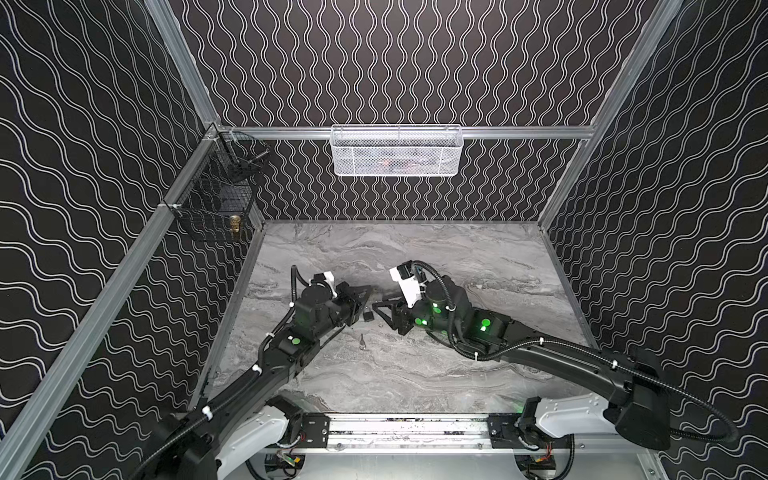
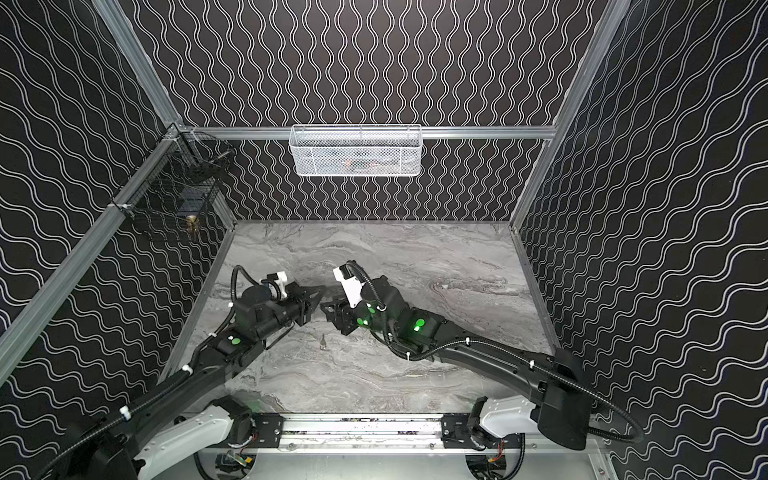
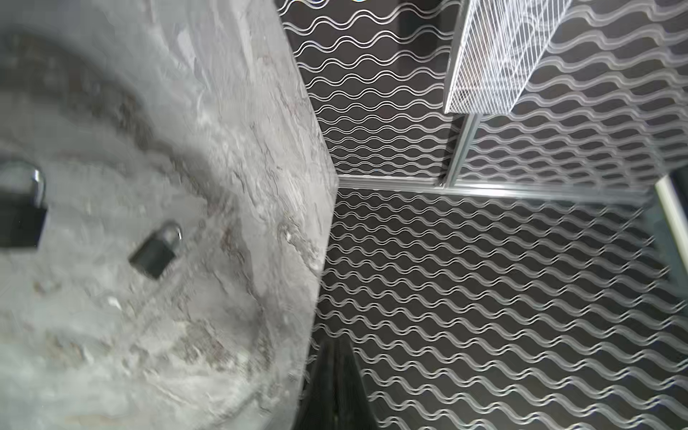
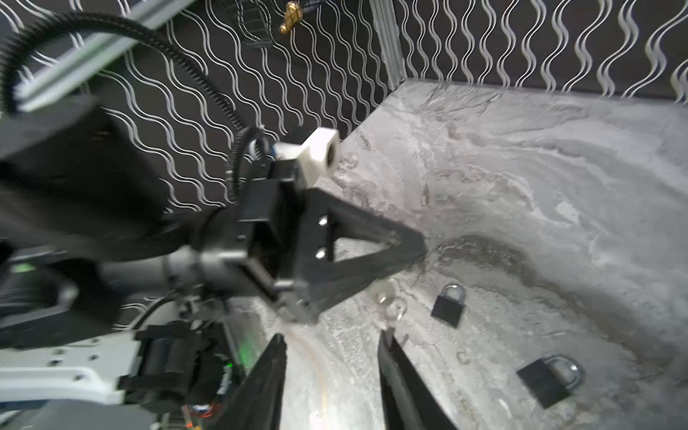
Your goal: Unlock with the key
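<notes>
Right wrist: key [image 4: 392, 314] beside padlock [image 4: 448, 305]

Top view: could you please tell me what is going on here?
The left gripper, shut and empty, and the right gripper, open, hover low over the marble table. The key lies on it, held by neither. A black padlock and a second padlock lie nearby; unlocking has not begun.

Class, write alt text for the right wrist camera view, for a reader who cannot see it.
The right gripper, jaws open, hangs over a grey marble table where a blurred key on a ring lies by one fingertip, with one black padlock and a second padlock nearby. The left gripper, jaws shut, reaches in close by.
</notes>
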`<state>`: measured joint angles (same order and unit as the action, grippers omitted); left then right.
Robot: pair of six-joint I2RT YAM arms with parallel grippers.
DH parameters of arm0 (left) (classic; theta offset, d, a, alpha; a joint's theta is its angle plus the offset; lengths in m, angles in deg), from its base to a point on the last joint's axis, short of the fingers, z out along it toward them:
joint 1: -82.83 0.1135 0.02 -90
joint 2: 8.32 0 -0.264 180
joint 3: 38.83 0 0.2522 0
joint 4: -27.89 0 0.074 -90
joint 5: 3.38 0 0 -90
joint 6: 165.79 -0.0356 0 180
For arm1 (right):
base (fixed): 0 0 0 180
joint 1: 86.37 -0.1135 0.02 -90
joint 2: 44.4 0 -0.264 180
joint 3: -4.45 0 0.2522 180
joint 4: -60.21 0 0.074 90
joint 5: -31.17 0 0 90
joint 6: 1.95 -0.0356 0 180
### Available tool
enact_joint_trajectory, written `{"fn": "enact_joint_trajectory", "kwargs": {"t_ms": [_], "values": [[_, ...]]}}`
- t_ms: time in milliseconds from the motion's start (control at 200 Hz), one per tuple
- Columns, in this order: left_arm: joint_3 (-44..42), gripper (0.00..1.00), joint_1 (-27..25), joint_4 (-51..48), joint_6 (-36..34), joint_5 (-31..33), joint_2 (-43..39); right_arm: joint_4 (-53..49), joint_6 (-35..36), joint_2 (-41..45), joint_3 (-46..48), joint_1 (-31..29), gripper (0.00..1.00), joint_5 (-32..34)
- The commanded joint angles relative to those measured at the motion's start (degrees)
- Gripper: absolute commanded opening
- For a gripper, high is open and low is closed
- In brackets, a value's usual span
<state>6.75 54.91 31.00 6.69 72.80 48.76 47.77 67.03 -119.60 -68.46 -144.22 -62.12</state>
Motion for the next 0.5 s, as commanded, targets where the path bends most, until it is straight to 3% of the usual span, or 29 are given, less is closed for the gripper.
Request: {"fn": "enact_joint_trajectory", "kwargs": {"t_ms": [0, 140, 275, 340, 495], "values": [[0.0, 0.0, 0.9, 9.5, -12.9, -5.3, 2.3, -0.9, -6.2, 1.1, 0.8, 2.5, 0.48, -10.6], [1.6, 0.0, 1.0, 11.4, -25.1, -7.6, 3.2, 5.4, -13.6, 2.0, 4.8, 8.4, 0.49, -23.1], [0.8, 0.0, 1.0, 13.6, -35.4, -6.9, 0.5, 14.9, -18.2, 2.9, 9.3, 11.9, 0.51, -28.2], [-0.3, 0.0, 1.0, 15.8, -38.3, -6.4, -0.6, 20.4, -20.0, 2.4, 10.5, 13.0, 0.51, -31.7], [0.1, 0.0, 1.0, 17.9, -42.1, -8.9, -0.7, 23.2, -20.1, 1.6, 9.4, 13.3, 0.52, -32.9]]}}
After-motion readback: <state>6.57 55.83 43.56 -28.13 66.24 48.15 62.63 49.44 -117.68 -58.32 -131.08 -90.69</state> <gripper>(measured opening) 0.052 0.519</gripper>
